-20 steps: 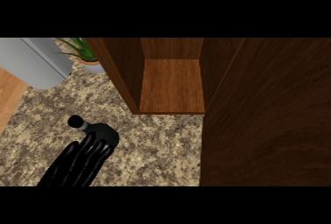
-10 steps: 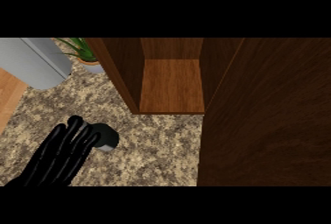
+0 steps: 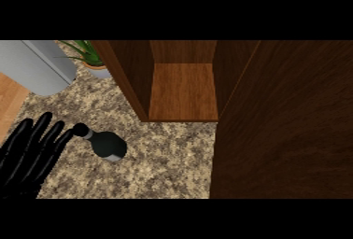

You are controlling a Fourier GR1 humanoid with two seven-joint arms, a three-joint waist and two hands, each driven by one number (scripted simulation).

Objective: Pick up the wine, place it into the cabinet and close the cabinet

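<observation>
— What does the robot's body look like from here?
— Only one hand (image 3: pixel 29 154) shows: all black, slightly glossy, with long, slim fingers (image 3: pixel 41 128).
— Any markings, cables or screws?
— None that I can make out.

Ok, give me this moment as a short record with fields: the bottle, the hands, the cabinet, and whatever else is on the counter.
wine bottle: dark, on the speckled counter, left of the cabinet
left hand: open, fingers straight, beside the bottle's neck, not curled round it
right hand: not in view
cabinet: open, shelf bare
cabinet door: swung open at the right
potted plant: at the back left
grey appliance: at the far left
</observation>
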